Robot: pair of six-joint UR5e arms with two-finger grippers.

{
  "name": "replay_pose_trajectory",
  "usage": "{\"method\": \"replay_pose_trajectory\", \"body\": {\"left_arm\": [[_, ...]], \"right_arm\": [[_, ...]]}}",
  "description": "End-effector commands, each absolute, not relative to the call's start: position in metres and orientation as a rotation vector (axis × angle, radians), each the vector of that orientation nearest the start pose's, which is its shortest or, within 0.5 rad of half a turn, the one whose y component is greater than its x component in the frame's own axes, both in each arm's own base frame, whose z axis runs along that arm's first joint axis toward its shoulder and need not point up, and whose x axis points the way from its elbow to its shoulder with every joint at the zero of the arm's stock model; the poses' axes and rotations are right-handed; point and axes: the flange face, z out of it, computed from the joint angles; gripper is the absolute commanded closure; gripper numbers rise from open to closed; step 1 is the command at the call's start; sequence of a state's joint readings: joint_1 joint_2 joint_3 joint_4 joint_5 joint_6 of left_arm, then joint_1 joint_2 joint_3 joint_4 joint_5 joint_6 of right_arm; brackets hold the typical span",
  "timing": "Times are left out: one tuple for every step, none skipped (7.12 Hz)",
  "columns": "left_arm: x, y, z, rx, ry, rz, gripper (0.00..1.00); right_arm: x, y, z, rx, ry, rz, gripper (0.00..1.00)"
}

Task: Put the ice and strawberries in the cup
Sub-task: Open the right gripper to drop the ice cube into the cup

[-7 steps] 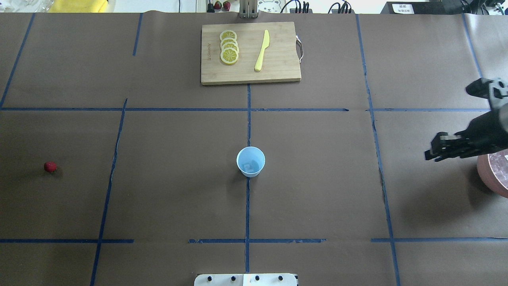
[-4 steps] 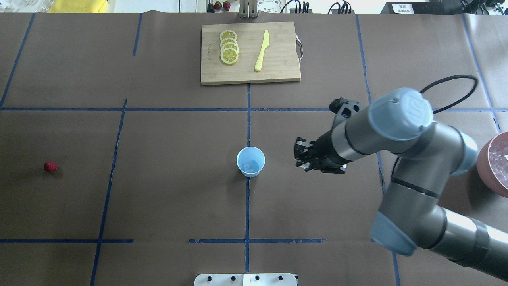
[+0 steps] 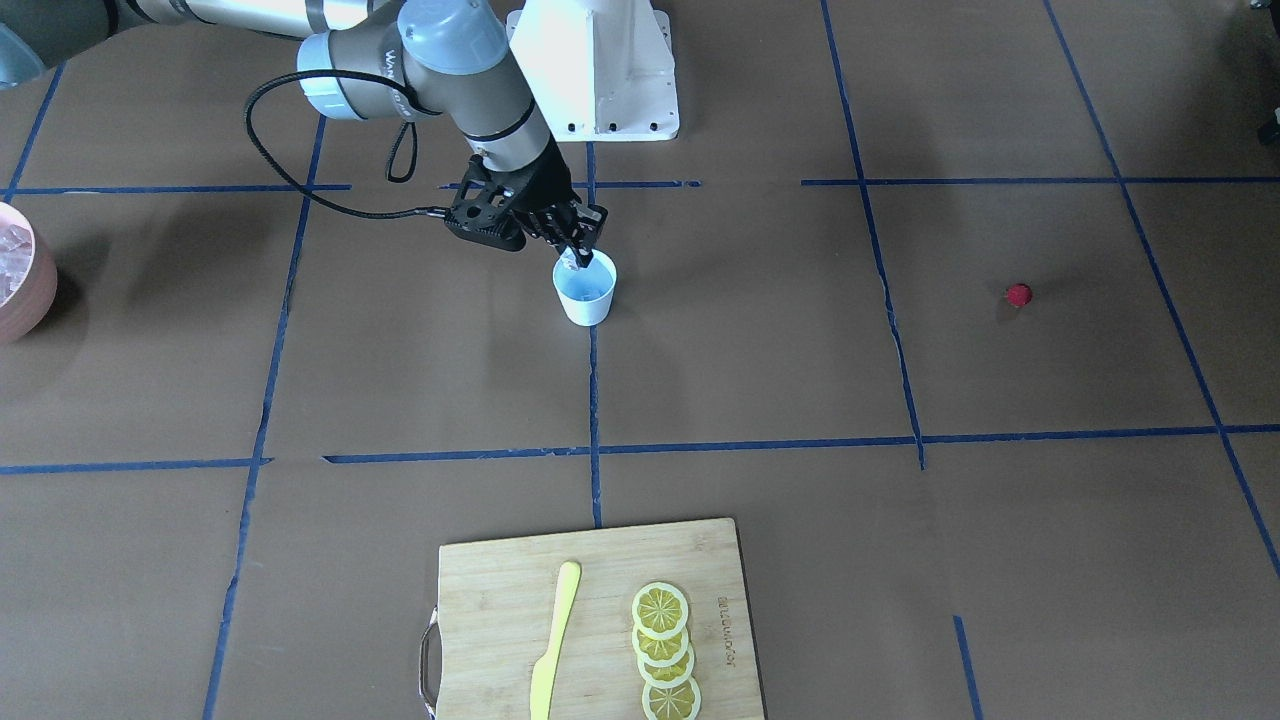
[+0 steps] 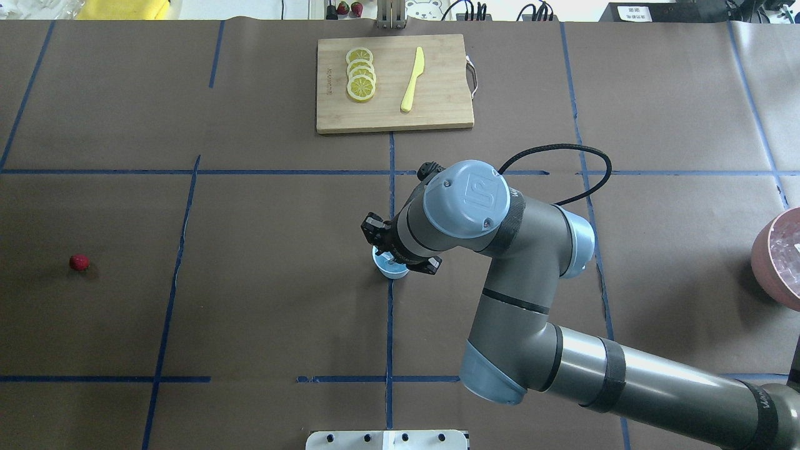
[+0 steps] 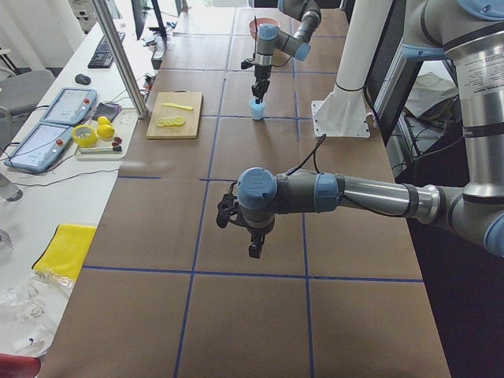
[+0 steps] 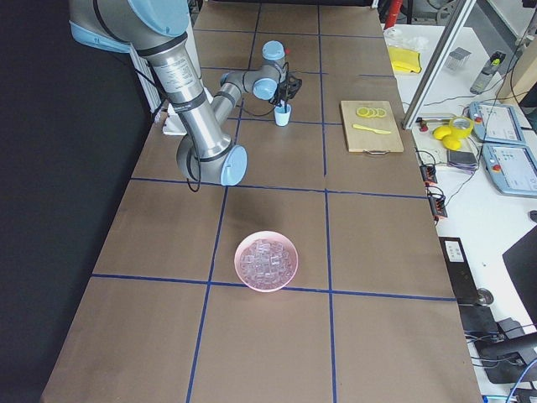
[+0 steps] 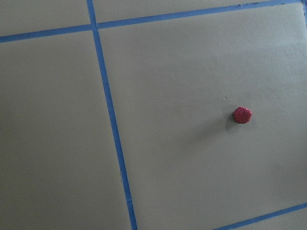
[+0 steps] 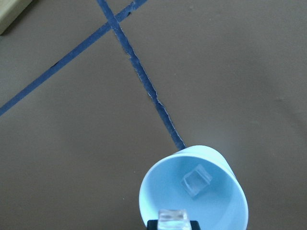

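- Front-facing view: the right gripper hangs directly above the small pale-blue plastic cup at mid-bench; the tiny red strawberry lies well apart, on the left arm's side
- Right wrist view: it is clenched on a clear ice cube over the rim; another cube lies inside
- Left-end view: whether the left gripper is parted, I cannot tell

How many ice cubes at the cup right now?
2: one ice cube lies inside the cup; a second cube is pinched in the right gripper above its rim. Others may be hidden.
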State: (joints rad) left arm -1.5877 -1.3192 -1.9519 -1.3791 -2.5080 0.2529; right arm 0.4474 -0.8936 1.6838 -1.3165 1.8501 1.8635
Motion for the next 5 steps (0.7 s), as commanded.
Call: {"method": "replay_pose_trajectory", "body": {"left_arm": [[-0.0594, -0.378, 0.5888, 0.069, 0.938, 0.189, 0.0], [-0.0594, -0.378, 0.5888, 0.068, 0.938, 0.188, 0.0], [-0.0594, -0.378, 0.5888, 0.068, 0.938, 0.188, 0.0], [-0.0594, -0.378, 0.5888, 0.068, 0.938, 0.188, 0.0], [-0.0594, -0.378, 0.5888, 0.068, 0.938, 0.188, 0.0]], "right_arm": [[-0.5652, -0.3895, 0.1758, -0.169, -1.065, 0.523, 0.81], [-0.5653, -0.3895, 0.175, -0.169, -1.065, 0.523, 0.39], [-0.5657, -0.3898, 0.1758, -0.169, -1.062, 0.524, 0.3], [-0.5654, -0.3896, 0.1754, -0.168, -1.062, 0.522, 0.27], [-0.5658, -0.3898, 0.176, -0.168, -1.061, 0.523, 0.27]]}}
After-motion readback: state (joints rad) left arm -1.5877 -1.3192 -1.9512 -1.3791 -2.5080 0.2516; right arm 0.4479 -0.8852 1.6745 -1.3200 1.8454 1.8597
